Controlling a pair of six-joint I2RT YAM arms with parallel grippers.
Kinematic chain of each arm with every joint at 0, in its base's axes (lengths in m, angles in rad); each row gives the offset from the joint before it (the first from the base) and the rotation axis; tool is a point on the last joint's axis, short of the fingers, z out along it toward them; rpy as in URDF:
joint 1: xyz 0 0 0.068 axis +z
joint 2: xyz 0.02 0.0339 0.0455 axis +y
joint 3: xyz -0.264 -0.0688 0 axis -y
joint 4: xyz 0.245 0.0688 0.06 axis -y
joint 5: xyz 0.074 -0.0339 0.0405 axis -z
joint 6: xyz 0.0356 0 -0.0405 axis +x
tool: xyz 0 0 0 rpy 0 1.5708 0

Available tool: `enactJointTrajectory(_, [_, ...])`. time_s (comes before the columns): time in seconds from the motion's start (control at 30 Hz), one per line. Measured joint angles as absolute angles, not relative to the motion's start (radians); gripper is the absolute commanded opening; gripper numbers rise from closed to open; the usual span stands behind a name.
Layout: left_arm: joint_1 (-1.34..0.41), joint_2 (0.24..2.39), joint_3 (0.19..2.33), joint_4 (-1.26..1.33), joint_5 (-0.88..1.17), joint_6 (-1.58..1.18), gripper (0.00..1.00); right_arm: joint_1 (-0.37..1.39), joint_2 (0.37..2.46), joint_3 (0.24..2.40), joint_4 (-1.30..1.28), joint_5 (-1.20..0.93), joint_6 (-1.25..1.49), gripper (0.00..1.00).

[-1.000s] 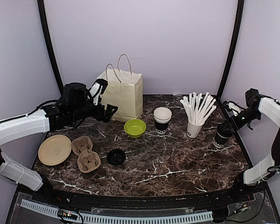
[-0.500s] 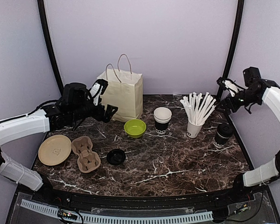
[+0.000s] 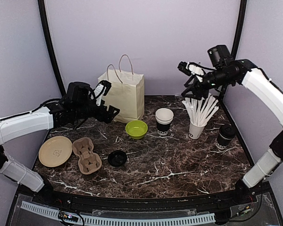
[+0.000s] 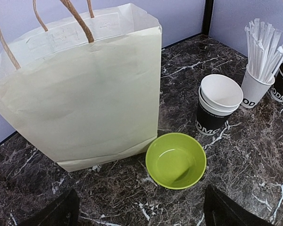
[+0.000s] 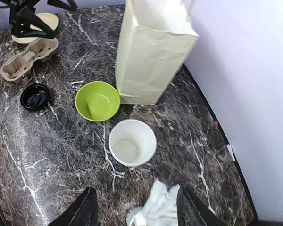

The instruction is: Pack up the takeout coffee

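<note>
Near edge: loose black lid (image 3: 117,158), pulp cup carrier (image 3: 86,155) with its wells empty, tan plate (image 3: 55,150) just left of it.
Mid-table: lidded coffee cup (image 3: 224,136) upright at far right, well apart from the carrier. Open coffee cup (image 3: 163,121) at centre, no lid, looks like two nested. Green bowl (image 3: 136,128) just left of it, white straw cup (image 3: 196,129) between the two coffees.
Back: paper bag (image 3: 125,96) upright.
Left gripper (image 3: 109,98) hovers near the bag's front face, jaws wide apart, empty. Right gripper (image 3: 186,79) hangs high above the straw cup, jaws apart, nothing between them.
My read: nothing packed yet, we're in the reach phase. Next move looks like the right arm dropping onto a coffee cup. It needs a side approach clear of the straws, with the jaws spanning the cup body. The open cup probably wants the loose lid before it goes into the carrier or bag.
</note>
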State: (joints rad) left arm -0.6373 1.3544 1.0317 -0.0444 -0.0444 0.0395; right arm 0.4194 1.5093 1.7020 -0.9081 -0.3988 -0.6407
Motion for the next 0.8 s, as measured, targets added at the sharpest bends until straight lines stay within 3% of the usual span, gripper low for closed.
enactJointTrajectory(0.13, [-0.636, 1.354, 1.032, -0.049, -0.044, 0.039, 0.94, 0.567, 1.692, 1.792, -0.906, -0.303, -0.612, 0.40])
enactJointTrajectory(0.37, [-0.631, 1.312, 1.032, -0.054, -0.043, 0.039, 0.94, 0.667, 2.007, 1.936, -0.970, -0.164, -0.540, 0.49])
enactJointTrajectory(0.53, [-0.631, 1.275, 1.032, -0.054, -0.033, 0.038, 0.94, 0.670, 2.051, 1.948, -1.007, -0.099, -0.519, 0.49])
enactJointTrajectory(0.8, [-0.631, 1.264, 1.032, -0.054, -0.015, 0.032, 0.94, 0.670, 2.074, 1.988, -1.012, -0.059, -0.512, 0.39])
